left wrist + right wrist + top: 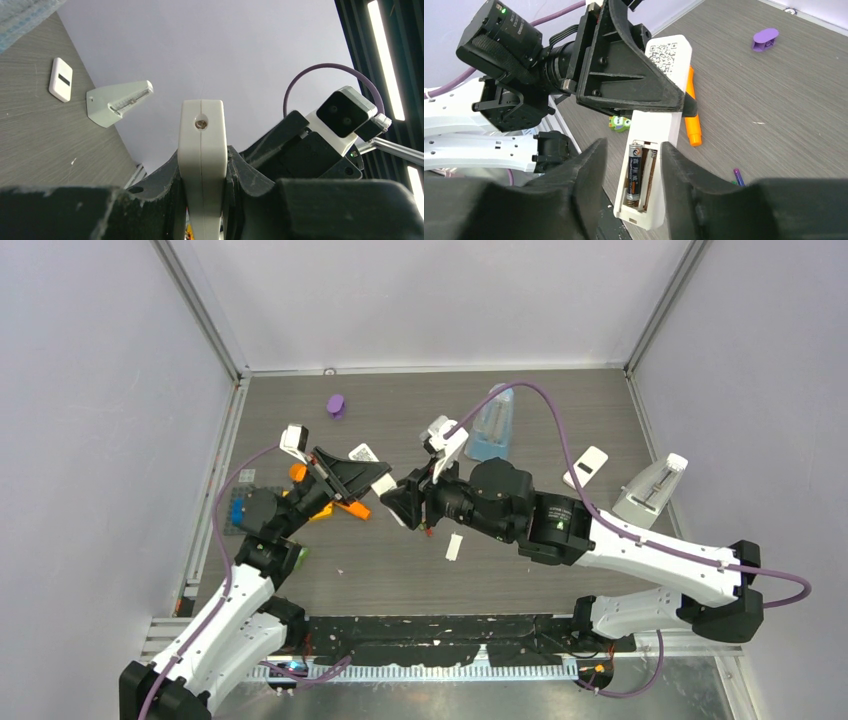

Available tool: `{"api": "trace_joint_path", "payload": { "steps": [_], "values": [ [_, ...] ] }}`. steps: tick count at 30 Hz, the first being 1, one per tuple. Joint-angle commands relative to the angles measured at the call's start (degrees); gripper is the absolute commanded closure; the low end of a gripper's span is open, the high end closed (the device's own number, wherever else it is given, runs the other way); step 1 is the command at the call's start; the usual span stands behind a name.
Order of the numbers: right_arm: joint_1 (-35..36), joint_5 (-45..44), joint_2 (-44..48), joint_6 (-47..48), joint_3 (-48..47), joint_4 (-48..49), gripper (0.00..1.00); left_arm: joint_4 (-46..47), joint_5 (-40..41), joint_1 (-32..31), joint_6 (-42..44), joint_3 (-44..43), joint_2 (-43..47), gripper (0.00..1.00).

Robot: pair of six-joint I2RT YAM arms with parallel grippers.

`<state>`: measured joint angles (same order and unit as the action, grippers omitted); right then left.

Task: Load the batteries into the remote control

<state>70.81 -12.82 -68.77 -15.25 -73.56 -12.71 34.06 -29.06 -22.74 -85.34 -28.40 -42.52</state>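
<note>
1. Two arms meet over the middle of the bench (400,575) in the top view. The left jaws are clamped on a white remote control (384,484), which is held off the surface. The right jaws sit just beside its free end. A white strip (454,547), possibly the battery cover, lies on the bench nearby.
2. In the centre of the left wrist view is the remote end-on, pinched across its flat faces by the left jaws. The shell looks stiff, light and smooth, so I judge it could pivot under a hard push.
3. One dark-wrapped battery (636,172) sits in the open compartment in the right wrist view, and the neighbouring slot (650,167) shows only its spring. The right jaws stand apart, straddling the remote's lower end and holding nothing. A purple-tipped battery (738,176) lies on the bench just beyond. Such a cell is probably rigid, slick and prone to roll. It is best pinched across its middle.
</note>
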Motion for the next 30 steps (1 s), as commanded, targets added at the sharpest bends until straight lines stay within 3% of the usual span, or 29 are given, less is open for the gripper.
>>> {"api": "trace_joint_path", "payload": {
  "steps": [1, 7, 9, 12, 16, 30],
  "values": [
    [-0.23, -2.92, 0.83, -2.60, -3.64, -1.83, 0.42, 4.90, -0.29, 0.06, -0.17, -0.03, 0.87, 1.00],
    [-0.47, -6.38, 3.18, -12.99, -4.21, -6.07, 0.07, 5.07, 0.40, 0.07, 1.19, -0.02, 1.17, 1.00],
    [-1.02, -6.63, 3.66, -19.27, -4.13, -9.01, 0.01, 5.17, 0.76, 0.07, 1.47, -0.23, 1.22, 1.00],
    [-1.35, -3.97, 4.41, -29.07, -2.46, -10.38, 0.02, 5.57, 1.04, 0.07, 1.58, -0.50, 1.11, 1.00],
    [-1.37, -0.34, 6.56, -38.93, 3.89, -2.76, 0.04, 5.76, 1.62, 0.07, 1.40, -0.60, 1.47, 1.00],
    [-3.45, 8.33, 2.96, -53.98, 8.47, 9.41, 0.04, 3.67, 2.09, 0.07, 1.74, -1.10, 2.97, 1.00]
  ]
}}
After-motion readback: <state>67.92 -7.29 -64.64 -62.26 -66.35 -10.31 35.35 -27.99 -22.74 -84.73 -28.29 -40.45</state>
